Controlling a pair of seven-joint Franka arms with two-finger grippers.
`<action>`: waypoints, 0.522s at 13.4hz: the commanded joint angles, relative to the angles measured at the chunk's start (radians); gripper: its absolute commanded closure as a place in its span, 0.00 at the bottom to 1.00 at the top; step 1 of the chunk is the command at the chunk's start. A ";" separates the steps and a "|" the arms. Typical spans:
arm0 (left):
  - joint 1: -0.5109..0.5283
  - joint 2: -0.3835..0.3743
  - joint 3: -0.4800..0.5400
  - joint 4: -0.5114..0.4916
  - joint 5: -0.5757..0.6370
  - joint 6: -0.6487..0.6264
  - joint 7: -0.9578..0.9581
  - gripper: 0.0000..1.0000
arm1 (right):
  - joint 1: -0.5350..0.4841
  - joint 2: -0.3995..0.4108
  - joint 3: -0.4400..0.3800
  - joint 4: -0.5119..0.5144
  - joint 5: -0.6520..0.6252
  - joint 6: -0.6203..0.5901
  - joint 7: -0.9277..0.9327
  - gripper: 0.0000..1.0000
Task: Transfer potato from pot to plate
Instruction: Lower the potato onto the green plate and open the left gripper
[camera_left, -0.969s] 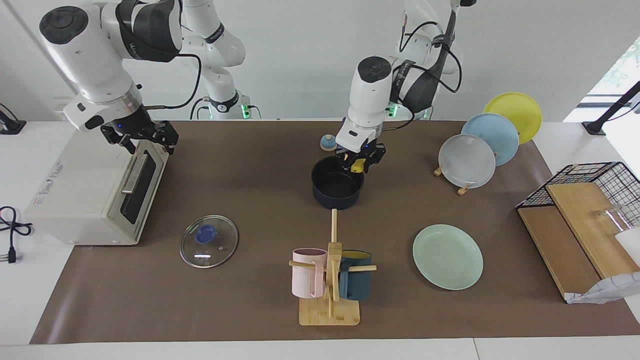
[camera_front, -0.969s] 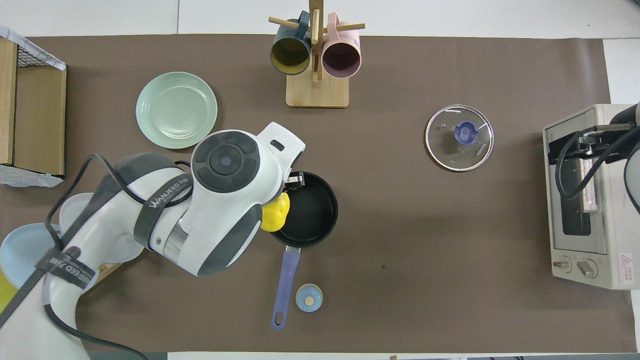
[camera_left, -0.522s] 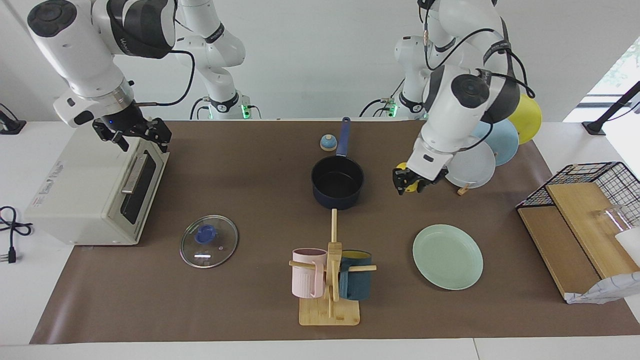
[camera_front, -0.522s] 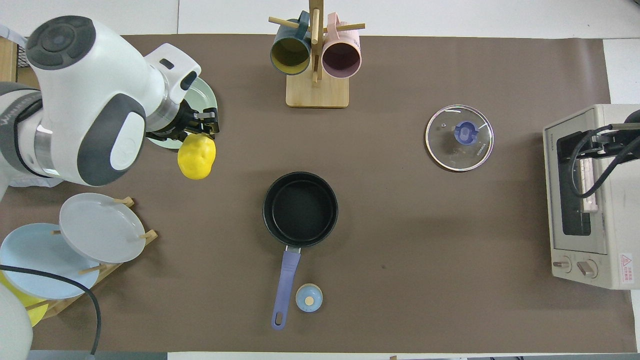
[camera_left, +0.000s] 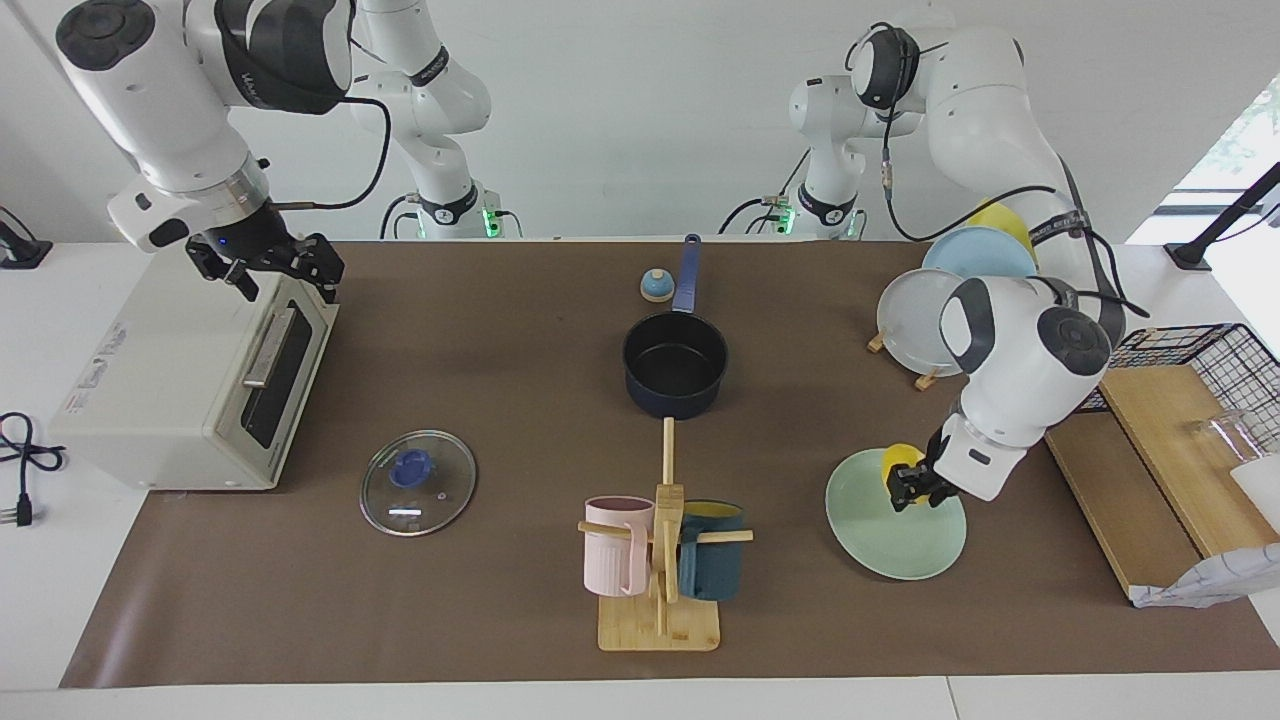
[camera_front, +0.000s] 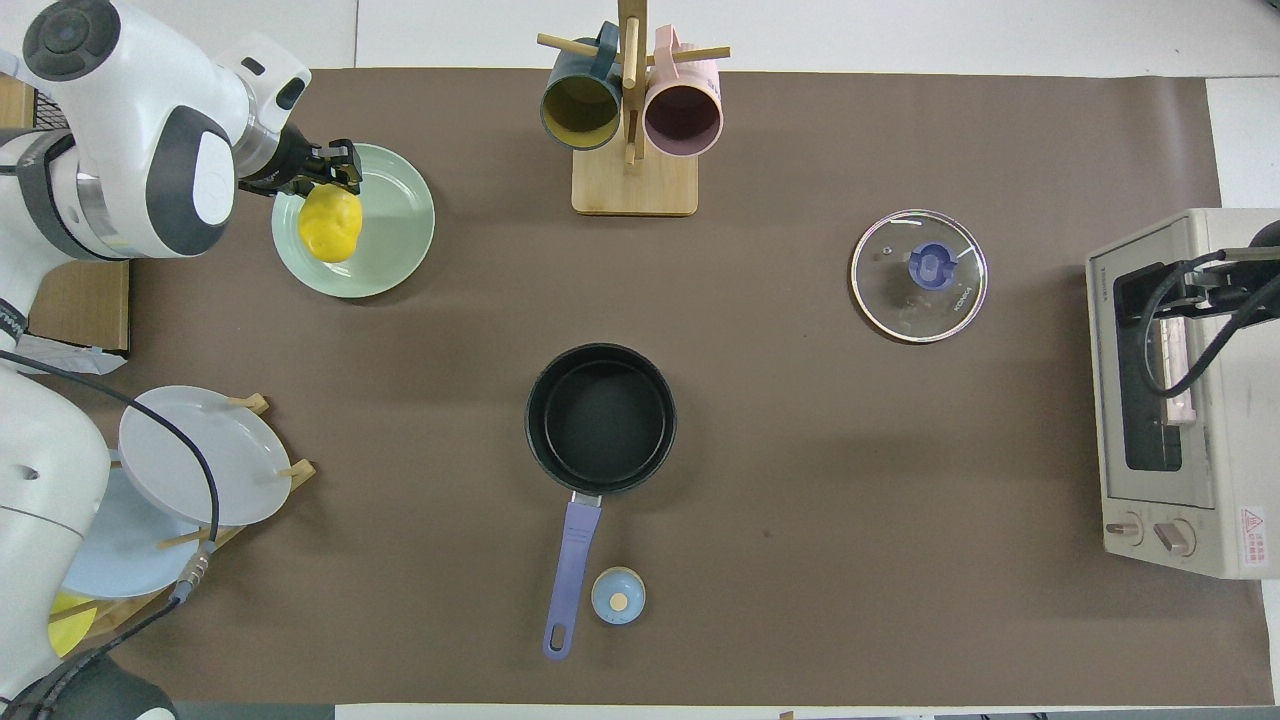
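Note:
My left gripper (camera_left: 910, 490) is shut on the yellow potato (camera_left: 898, 460), holding it low over the pale green plate (camera_left: 890, 545), above the part of the plate nearest the robots. From above, the potato (camera_front: 331, 222) covers part of the plate (camera_front: 395, 240), with the left gripper (camera_front: 318, 180) above it. I cannot tell whether the potato touches the plate. The dark navy pot (camera_left: 675, 365) stands empty mid-table, its blue handle (camera_front: 570, 575) pointing toward the robots. My right gripper (camera_left: 272, 275) hangs open over the toaster oven.
A toaster oven (camera_left: 170, 390) sits at the right arm's end, with a glass lid (camera_left: 417, 482) beside it. A mug stand (camera_left: 660, 600) is farther from the robots than the pot. A rack of plates (camera_left: 935, 320), a wire basket (camera_left: 1190, 355) and a small blue knob (camera_left: 656, 286) are also here.
My left gripper has carried the potato out of the pot and away from the robots to over the green plate, coming down low. The right arm rose slightly, then held still.

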 joint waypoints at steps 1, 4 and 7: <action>0.011 0.016 -0.005 -0.003 -0.010 0.035 0.016 1.00 | -0.013 -0.011 0.010 -0.003 0.003 -0.017 -0.009 0.00; 0.011 0.010 -0.005 -0.033 -0.019 0.056 0.007 1.00 | -0.013 -0.011 0.010 -0.003 0.003 -0.015 -0.009 0.00; 0.013 -0.031 -0.005 -0.149 -0.019 0.176 0.003 1.00 | -0.013 -0.011 0.010 -0.003 0.003 -0.015 -0.009 0.00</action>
